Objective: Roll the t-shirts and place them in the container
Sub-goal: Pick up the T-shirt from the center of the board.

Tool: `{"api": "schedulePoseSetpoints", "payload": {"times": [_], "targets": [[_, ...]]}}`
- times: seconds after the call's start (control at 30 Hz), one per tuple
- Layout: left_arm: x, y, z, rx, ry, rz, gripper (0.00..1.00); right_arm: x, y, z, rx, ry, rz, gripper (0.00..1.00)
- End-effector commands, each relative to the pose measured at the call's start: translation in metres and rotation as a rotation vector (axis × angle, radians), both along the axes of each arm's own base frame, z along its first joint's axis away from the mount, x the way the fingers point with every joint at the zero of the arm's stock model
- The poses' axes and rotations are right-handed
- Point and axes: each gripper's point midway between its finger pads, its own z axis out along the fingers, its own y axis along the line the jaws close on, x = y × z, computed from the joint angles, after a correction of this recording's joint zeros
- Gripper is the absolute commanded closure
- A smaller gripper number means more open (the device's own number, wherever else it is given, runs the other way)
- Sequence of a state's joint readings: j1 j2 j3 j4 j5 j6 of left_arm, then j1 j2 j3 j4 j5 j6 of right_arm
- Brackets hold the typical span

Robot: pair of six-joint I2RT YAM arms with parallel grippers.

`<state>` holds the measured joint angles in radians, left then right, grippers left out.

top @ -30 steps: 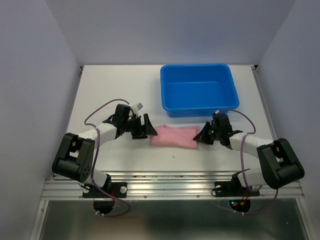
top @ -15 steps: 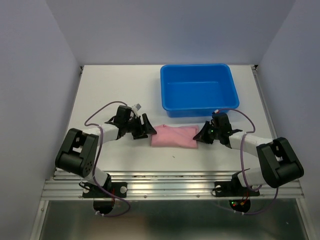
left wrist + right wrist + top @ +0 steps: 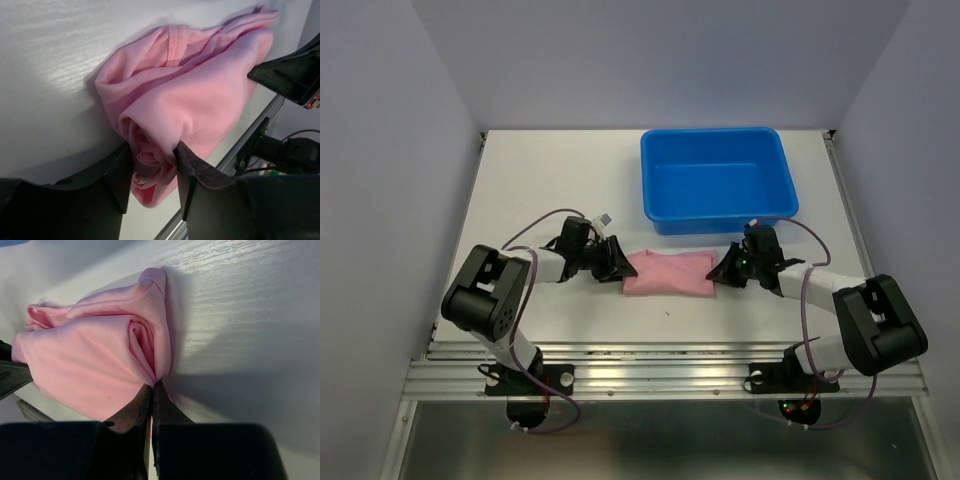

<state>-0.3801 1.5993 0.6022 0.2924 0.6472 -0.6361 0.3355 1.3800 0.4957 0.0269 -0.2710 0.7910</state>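
A: Where is the work laid out?

B: On the desk (image 3: 550, 180), just in front of the blue bin (image 3: 720, 225), the pink t-shirt (image 3: 670, 272) is seen as a loose roll. Its long axis is set left to right, straight between the two arms.

A: And how is it held?

B: Each end is met by its own arm. The left end is pinched by the left gripper (image 3: 155, 155), with cloth bunched between its fingers. A thin fold at the right end is nipped by the right gripper (image 3: 151, 390), which is pressed almost together.
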Motion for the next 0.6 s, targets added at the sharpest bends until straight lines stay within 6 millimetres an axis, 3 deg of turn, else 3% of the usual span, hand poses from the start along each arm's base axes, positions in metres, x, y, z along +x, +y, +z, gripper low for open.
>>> {"api": "schedulePoseSetpoints", "payload": {"times": [0.0, 0.03, 0.07, 0.1, 0.13, 0.2, 0.33, 0.43, 0.57], "targets": [[-0.019, -0.008, -0.023, 0.03, 0.077, -0.058, 0.59, 0.001, 0.001, 0.0, -0.01, 0.007, 0.002, 0.99], [-0.02, -0.01, -0.024, 0.027, 0.086, -0.07, 0.67, 0.001, 0.001, 0.001, -0.009, 0.006, 0.009, 0.99], [-0.021, -0.01, -0.025, 0.027, 0.091, -0.074, 0.82, 0.001, 0.002, 0.003, -0.012, 0.01, 0.017, 0.99], [-0.022, -0.011, -0.027, 0.029, 0.098, -0.078, 0.91, 0.0, 0.0, 0.003, -0.027, 0.024, 0.013, 0.88], [-0.022, -0.011, -0.028, 0.032, 0.102, -0.08, 0.98, -0.005, -0.008, 0.0, -0.071, 0.056, -0.002, 0.75], [-0.022, -0.01, -0.029, 0.043, 0.105, -0.086, 1.0, 0.001, -0.015, 0.01, -0.127, 0.033, 0.0, 0.32], [-0.019, -0.009, -0.028, 0.062, 0.099, -0.089, 1.0, -0.002, -0.037, 0.017, -0.235, 0.031, -0.037, 0.27], [-0.017, -0.01, -0.027, 0.062, 0.096, -0.093, 1.0, -0.004, -0.038, 0.02, -0.24, 0.016, -0.024, 0.27], [-0.016, -0.012, -0.024, 0.052, 0.094, -0.103, 1.0, -0.006, -0.032, 0.009, -0.226, 0.042, 0.015, 0.29]]}}
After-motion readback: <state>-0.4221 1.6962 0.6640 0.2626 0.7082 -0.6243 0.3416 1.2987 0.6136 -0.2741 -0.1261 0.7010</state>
